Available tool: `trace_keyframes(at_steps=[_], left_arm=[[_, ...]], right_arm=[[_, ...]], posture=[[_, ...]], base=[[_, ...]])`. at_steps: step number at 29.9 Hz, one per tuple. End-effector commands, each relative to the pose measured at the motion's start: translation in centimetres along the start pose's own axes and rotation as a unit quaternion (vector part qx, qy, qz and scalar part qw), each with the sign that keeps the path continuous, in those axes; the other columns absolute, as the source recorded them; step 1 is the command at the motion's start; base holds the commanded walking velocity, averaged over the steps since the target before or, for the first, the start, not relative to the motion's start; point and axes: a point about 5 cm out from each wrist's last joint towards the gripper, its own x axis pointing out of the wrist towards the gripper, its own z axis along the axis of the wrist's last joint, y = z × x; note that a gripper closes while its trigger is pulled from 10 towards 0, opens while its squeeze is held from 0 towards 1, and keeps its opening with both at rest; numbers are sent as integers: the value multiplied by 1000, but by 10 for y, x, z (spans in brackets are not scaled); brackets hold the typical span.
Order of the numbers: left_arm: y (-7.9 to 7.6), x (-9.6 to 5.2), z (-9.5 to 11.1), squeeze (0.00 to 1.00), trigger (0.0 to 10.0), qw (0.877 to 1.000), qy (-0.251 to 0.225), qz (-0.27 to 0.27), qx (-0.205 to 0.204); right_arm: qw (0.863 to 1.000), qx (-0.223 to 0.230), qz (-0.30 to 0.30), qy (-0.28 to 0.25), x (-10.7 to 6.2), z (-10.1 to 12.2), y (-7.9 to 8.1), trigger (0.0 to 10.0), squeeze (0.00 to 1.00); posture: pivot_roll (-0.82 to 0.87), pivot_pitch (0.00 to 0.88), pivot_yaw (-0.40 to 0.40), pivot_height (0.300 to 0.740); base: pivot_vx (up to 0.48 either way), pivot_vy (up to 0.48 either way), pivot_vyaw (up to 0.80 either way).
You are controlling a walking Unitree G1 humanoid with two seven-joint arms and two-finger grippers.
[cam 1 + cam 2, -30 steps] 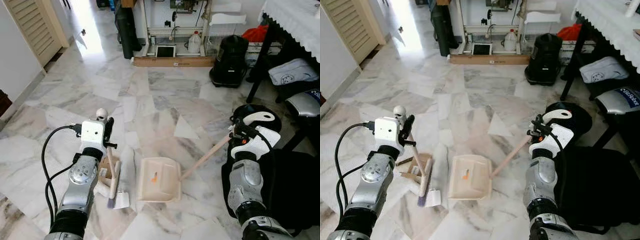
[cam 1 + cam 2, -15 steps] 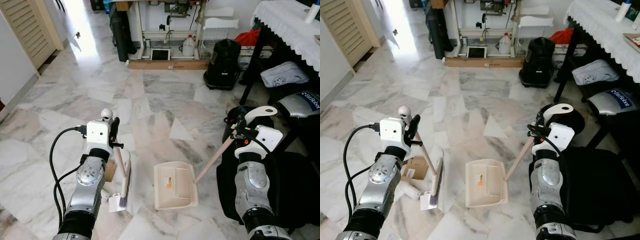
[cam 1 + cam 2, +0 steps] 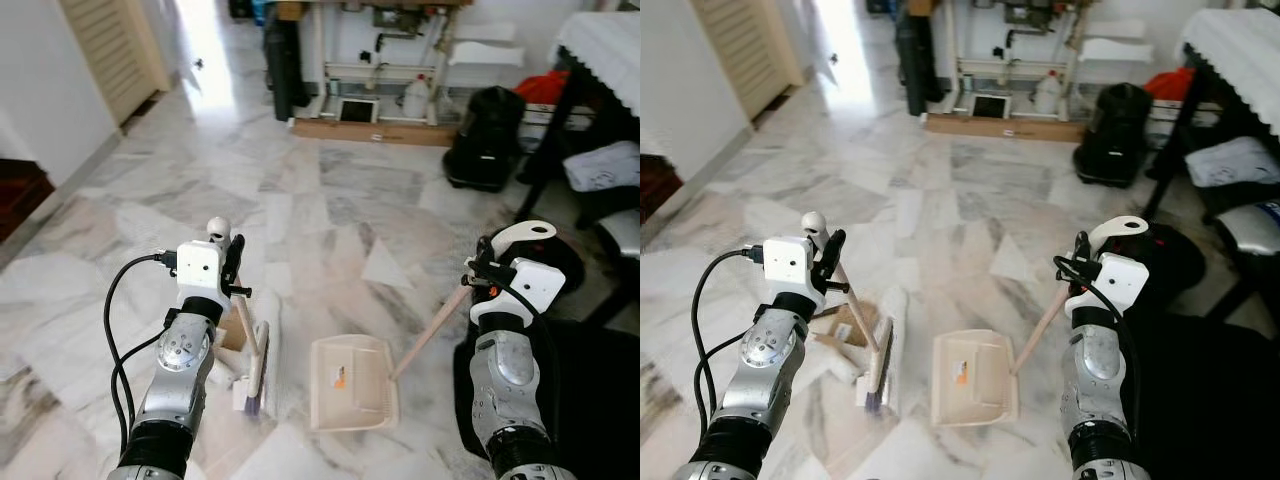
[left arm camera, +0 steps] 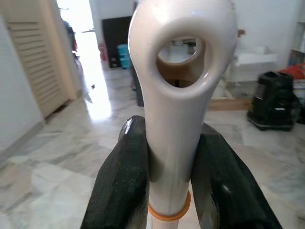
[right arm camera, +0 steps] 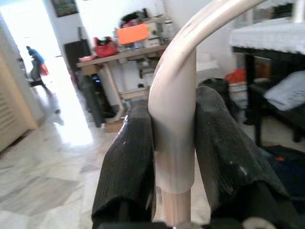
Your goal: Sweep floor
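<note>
Our left fingers (image 4: 121, 186) pinch the broom (image 3: 252, 350), our right fingers (image 5: 126, 167) the dustpan (image 3: 352, 382); the debris (image 3: 845, 325) lies at nine o'clock of the pan.

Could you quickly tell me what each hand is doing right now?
Left hand: closed on the broom handle.
Right hand: closed on the dustpan handle.

Brush and dustpan shifted; your camera moved too.
Your whole view has swung, so discount that. Against the floor litter, your brush (image 3: 250, 350) head now sits closer to the cardboard scraps (image 3: 845, 325), and your dustpan (image 3: 352, 382) has turned squarer.
</note>
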Motion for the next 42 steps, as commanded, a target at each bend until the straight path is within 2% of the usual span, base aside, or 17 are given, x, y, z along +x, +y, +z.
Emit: trace_keyframes(at_steps=[1, 11, 24, 30, 42], left_arm=[[5, 3, 10, 0, 10000, 1000, -29, 5, 11], [8, 7, 14, 0, 10000, 999, -30, 3, 20], [10, 3, 15, 0, 10000, 999, -31, 11, 22], [11, 1, 14, 0, 10000, 999, -26, 16, 15], [14, -1, 13, 0, 10000, 1000, -16, 22, 11]], right_arm=[[1000, 4, 7, -25, 5, 11, 6, 10000, 0], [1000, 12, 4, -27, 8, 14, 12, 10000, 0], [999, 17, 0, -29, 11, 18, 12, 10000, 0], [999, 39, -10, -25, 10, 17, 11, 10000, 0], [999, 46, -6, -17, 7, 14, 12, 10000, 0]], posture=[[17, 0, 36, 740], [29, 0, 43, 740], [31, 0, 34, 740], [32, 25, 37, 740], [36, 47, 41, 740]], base=[[0, 0, 800], [0, 0, 800], [0, 0, 785], [0, 0, 0], [0, 0, 0]])
